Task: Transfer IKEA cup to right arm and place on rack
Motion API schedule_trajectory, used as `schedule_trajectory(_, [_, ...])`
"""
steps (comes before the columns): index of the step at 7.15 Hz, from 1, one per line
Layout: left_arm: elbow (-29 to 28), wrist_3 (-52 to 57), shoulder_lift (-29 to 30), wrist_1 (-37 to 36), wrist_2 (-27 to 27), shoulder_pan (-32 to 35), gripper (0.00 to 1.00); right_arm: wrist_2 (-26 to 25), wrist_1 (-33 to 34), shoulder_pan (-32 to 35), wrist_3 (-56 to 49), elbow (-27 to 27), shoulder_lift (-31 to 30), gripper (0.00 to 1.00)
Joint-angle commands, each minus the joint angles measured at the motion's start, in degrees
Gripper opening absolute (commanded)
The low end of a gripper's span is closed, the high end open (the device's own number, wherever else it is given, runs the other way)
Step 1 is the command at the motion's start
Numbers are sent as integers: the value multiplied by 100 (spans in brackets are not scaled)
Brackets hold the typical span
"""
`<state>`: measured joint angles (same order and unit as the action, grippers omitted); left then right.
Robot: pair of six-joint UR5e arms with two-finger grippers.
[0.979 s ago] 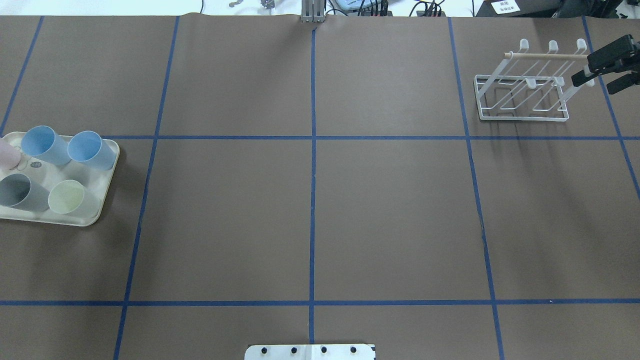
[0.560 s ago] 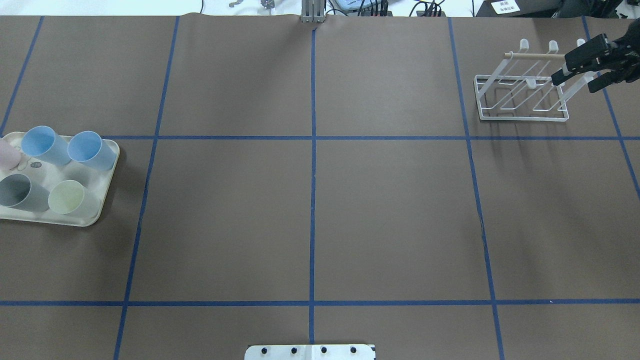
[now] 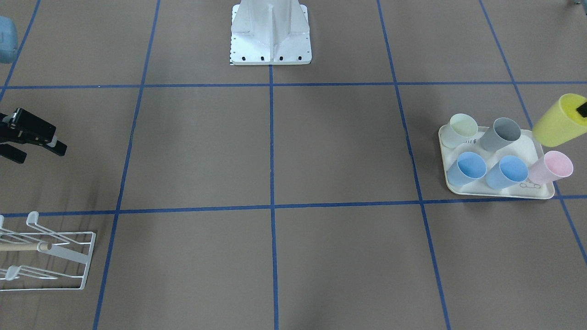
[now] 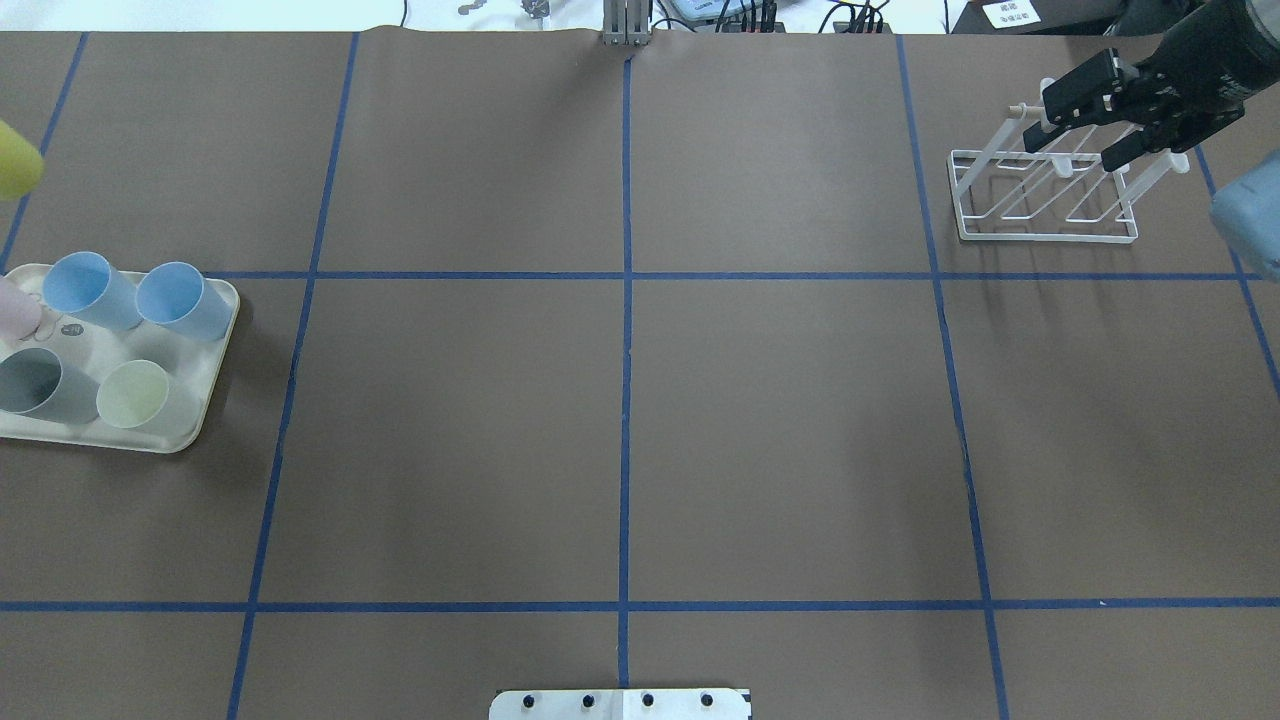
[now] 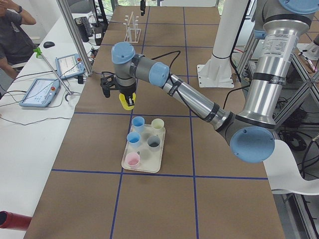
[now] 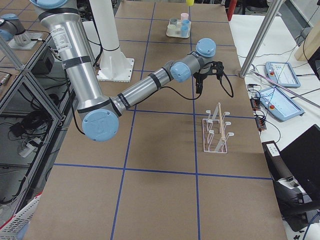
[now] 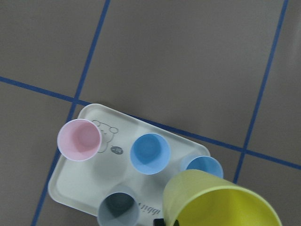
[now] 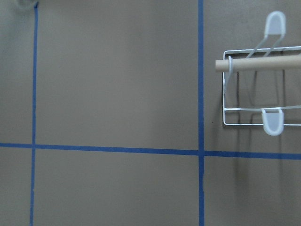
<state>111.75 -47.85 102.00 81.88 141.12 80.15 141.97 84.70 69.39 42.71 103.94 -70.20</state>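
The IKEA cup is yellow and hangs tilted in the air above the far end of the cream tray. My left gripper is shut on it, with one black finger showing at its rim. The cup fills the lower right of the left wrist view, and only its edge shows at the overhead view's left border. The white wire rack with its wooden dowel stands at the far right. My right gripper hovers high by the rack, open and holding nothing.
On the tray stand two blue cups, a pink cup, a grey cup and a pale green cup. The robot's base plate sits mid-table. A person sits beside a side table.
My right gripper has swung leftwards in the overhead view, from the right edge to over the rack. The yellow cup's edge has come into view at the left border.
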Motion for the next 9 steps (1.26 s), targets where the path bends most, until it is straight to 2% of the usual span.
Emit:
schedule_trajectory(1, [-170, -2788, 47, 2278, -197, -954, 0, -343, -496, -241, 350, -58, 216, 99])
schedule_trajectory(3, [-268, -4751, 118, 3882, -1222, -1806, 0, -1001, -997, -732, 1382, -84, 418, 99])
schedule_trajectory(5, [-286, -6326, 267, 4982, -2390, -2640, 0, -1171, -2721, -1014, 3014, -486, 498, 99])
schedule_trajectory(6, [-260, -6934, 329, 5396, -3031, -3071, 0, -1529, -3662, -1224, 4068, -706, 550, 99])
schedule_trajectory(8, [-425, -8340, 338, 6721, -4245, -3627, 0, -2984, -5072, -2057, 5845, -744, 568, 99])
schedule_trajectory(9, [-609, -8816, 408, 7319, -4781, -3882, 0, -3513, -5739, -2357, 6141, -752, 612, 99])
